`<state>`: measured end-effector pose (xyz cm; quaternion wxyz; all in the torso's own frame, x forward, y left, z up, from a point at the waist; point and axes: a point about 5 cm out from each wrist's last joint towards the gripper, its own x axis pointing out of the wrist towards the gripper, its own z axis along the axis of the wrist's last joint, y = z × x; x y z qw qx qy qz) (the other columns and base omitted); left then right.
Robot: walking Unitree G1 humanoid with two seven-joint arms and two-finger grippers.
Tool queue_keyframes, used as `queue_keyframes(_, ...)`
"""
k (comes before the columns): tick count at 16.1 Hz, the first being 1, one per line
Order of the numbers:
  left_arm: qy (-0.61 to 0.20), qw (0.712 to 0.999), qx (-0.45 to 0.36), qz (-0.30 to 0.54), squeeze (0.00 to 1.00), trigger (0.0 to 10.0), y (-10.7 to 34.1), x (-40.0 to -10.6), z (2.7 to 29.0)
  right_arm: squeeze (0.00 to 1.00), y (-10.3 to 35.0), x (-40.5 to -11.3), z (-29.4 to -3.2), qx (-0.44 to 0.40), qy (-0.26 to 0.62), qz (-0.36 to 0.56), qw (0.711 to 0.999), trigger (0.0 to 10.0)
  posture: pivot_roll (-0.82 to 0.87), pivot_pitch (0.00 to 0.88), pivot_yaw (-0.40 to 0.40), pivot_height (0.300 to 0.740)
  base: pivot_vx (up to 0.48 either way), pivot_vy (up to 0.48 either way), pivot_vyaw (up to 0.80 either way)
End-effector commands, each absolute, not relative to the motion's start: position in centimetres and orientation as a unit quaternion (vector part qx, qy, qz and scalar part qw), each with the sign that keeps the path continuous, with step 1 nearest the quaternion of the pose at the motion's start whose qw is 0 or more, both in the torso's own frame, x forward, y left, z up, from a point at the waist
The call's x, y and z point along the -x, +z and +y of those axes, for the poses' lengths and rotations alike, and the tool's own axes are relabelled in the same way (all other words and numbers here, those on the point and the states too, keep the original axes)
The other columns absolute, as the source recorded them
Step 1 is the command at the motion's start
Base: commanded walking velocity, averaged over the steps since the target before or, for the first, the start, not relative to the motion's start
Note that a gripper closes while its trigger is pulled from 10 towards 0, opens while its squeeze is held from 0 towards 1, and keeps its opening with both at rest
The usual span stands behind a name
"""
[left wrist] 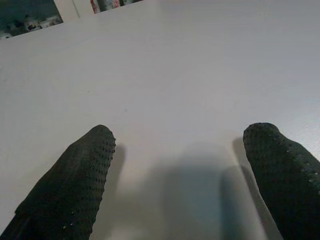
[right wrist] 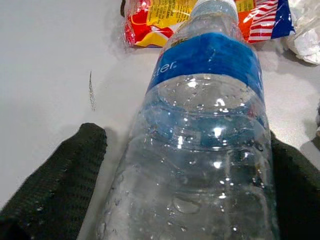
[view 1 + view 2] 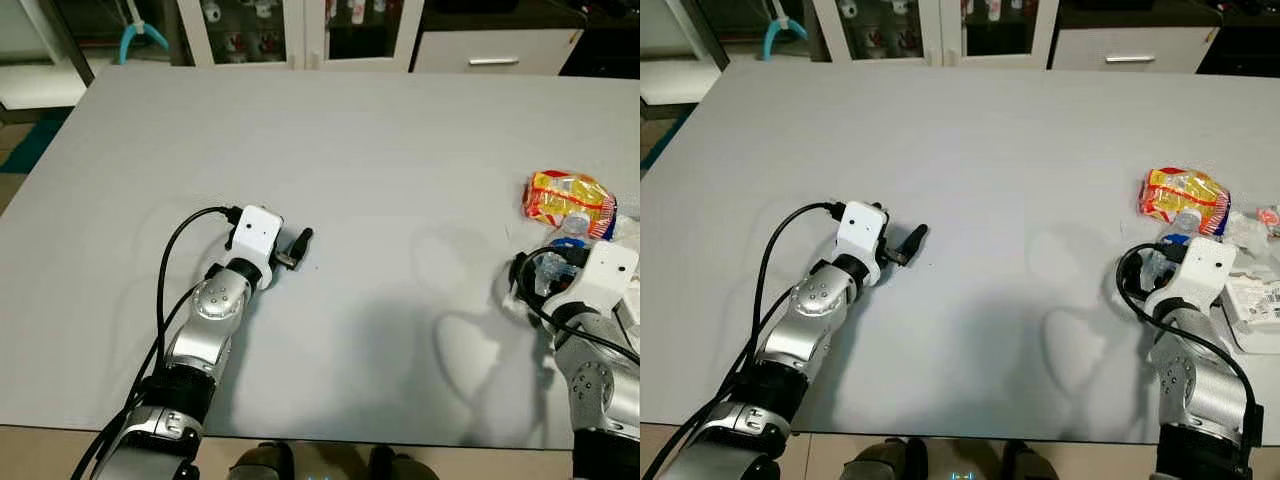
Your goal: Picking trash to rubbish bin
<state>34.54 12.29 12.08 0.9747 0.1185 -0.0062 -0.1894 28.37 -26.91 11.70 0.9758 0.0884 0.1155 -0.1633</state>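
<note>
The right tool (image 2: 190, 200) straddles the water bottle (image 2: 200, 140) lying just short of the snack wrapper (image 2: 165, 17) on the table (image 3: 350, 150), fingers spread but not visibly clamped; the smooth, wet plastic could roll or squirt free when squeezed.

a wide pale grey table (image 3: 380, 150) takes up most of the scene. beyond its far edge stands a white glass-door cabinet (image 3: 265, 35), with a white drawer (image 3: 495, 50) further right. at far left, a strip of floor (image 3: 15, 140) with something teal.
</note>
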Motion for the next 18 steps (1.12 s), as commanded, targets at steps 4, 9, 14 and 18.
queue_keyframes(4,-0.200,0.973,-0.120,0.002,0.00,10.0,11.7,-34.4,12.2,0.00,11.0,-28.4,-26.8,-0.111,-0.169,0.122,0.972,0.0,0.16,0.163,0.031,0.740,0.000,0.000,0.00)
queue_keyframes(9,-0.202,0.972,-0.119,0.007,0.00,10.0,11.5,-34.3,12.1,0.00,10.6,-28.3,-26.5,-0.121,-0.167,0.128,0.970,0.0,0.16,0.163,0.029,0.740,0.000,0.000,0.00)
queue_keyframes(14,-0.199,0.972,-0.121,0.007,0.00,10.0,11.5,-34.3,12.1,0.00,10.9,-28.3,-26.5,-0.122,-0.166,0.124,0.971,2.0,0.16,0.161,0.029,0.740,0.000,0.000,0.00)
queue_keyframes(18,-0.167,0.978,-0.123,-0.017,0.00,10.0,12.5,-34.8,12.4,0.00,14.5,-28.6,-25.3,-0.041,-0.145,0.058,0.987,10.0,0.16,0.155,0.022,0.740,0.000,0.000,0.00)
